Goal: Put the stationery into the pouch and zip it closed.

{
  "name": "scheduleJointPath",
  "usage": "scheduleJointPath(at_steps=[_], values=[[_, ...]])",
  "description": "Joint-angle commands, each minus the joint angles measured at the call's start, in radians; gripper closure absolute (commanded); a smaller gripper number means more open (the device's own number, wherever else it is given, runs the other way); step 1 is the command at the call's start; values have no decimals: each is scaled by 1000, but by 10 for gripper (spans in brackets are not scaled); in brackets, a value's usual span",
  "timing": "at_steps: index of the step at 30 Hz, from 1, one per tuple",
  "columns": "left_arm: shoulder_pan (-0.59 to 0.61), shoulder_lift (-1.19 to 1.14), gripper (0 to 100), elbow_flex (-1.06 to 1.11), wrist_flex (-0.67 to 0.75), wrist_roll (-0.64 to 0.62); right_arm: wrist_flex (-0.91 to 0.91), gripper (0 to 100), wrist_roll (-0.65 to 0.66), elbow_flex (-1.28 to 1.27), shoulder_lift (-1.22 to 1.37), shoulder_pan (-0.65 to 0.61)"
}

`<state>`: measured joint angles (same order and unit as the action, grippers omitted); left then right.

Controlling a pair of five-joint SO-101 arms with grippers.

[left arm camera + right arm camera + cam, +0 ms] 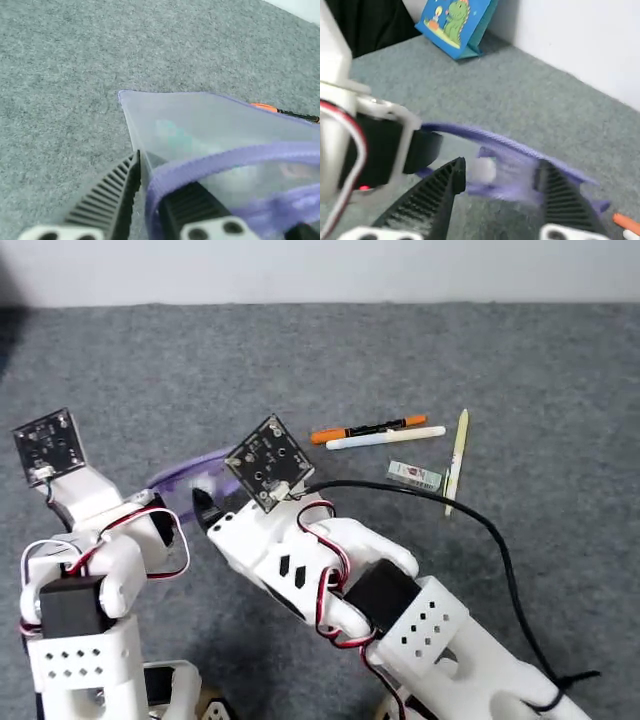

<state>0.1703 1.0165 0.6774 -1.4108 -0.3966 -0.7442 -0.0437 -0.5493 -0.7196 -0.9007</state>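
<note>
Left gripper (148,200): pressed together on the pouch (215,130), pinching its purple rim close to one corner. The rim runs out from between the jaws. I cannot tell whether the pouch hangs free or rests on the mat (330,350).

Right gripper (500,195): jaws spread, nothing held. The pouch rim lies across the gap just past the fingertips. I cannot tell whether I straddle it or only hang in front of it. A small white item (482,171) sits in the pouch's open mouth there.

Pouch position: left of centre over the mat, just far of both grippers. A pale green blur shows through its wall; I cannot identify it.

Loose stationery lies right of the pouch and well apart from it.
- Packet (414,475): nearest of the four.
- Yellow stick (457,455): just right of the packet, long axis near–far.
- White pen (385,438) and orange pen (368,428): farthest, side by side, long axes left–right, touching or nearly so.

My black cable (480,525) passes by the stick's near end.

Judgement: the left gripper is occupied as the holder, so fetching falls to the right arm, which is also the nearer to the stationery. From the right gripper everything lies to the right. For either pen the jaws should close along the near–far line; for the stick, along left–right. The pens lie so close that one pinch may catch both.
</note>
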Motion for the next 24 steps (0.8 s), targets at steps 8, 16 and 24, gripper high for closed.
scheduleJointPath(at_steps=[8, 16, 24], values=[[9, -6, 988, -25, 2, -12, -225, 793, -14, 247, 4, 145], [9, -6, 988, -25, 6, -12, -323, 792, -12, 253, 61, 561], [9, -6, 988, -25, 6, -12, -332, 793, -6, 256, 357, 857]])
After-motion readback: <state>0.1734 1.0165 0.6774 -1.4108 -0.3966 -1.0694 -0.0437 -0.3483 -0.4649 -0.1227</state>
